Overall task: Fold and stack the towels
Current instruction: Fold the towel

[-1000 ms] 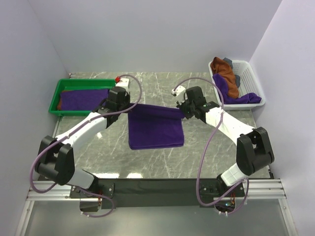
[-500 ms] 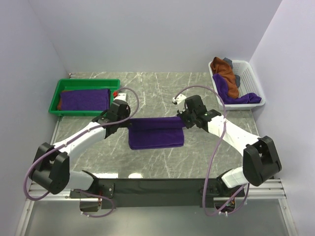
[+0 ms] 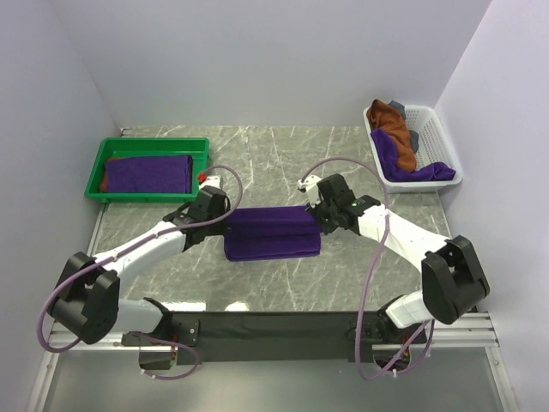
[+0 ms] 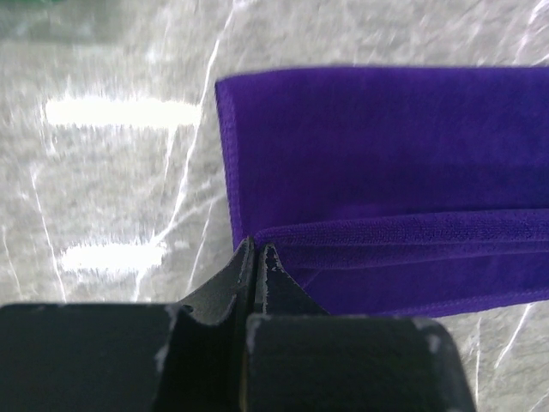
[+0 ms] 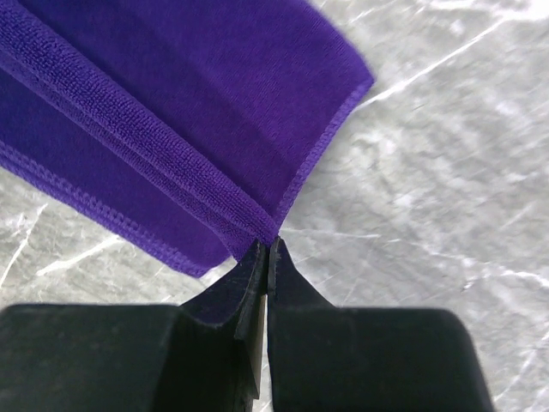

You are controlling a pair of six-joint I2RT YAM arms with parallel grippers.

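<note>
A deep purple towel [image 3: 272,233] lies on the marble table between the arms, its far half folded over toward the near half. My left gripper [image 3: 225,220] is shut on the towel's left far corner [image 4: 257,240]. My right gripper [image 3: 319,216] is shut on the right far corner [image 5: 270,233]. Both hold the folded edge low over the lower layer [image 4: 386,137]. A folded purple towel [image 3: 147,172] lies in the green tray [image 3: 151,145], with a rust-brown towel edge [image 3: 104,183] under it. More rust-brown [image 3: 394,125] and purple towels [image 3: 412,168] fill the white basket [image 3: 437,129].
The green tray stands at the back left, the white basket at the back right. A small grey item [image 3: 399,107] lies in the basket behind the brown towel. Grey walls close in the table on three sides.
Both grippers have moved toward me and down, bringing the towel's far edge over the near half. The towel looks shorter front to back.
</note>
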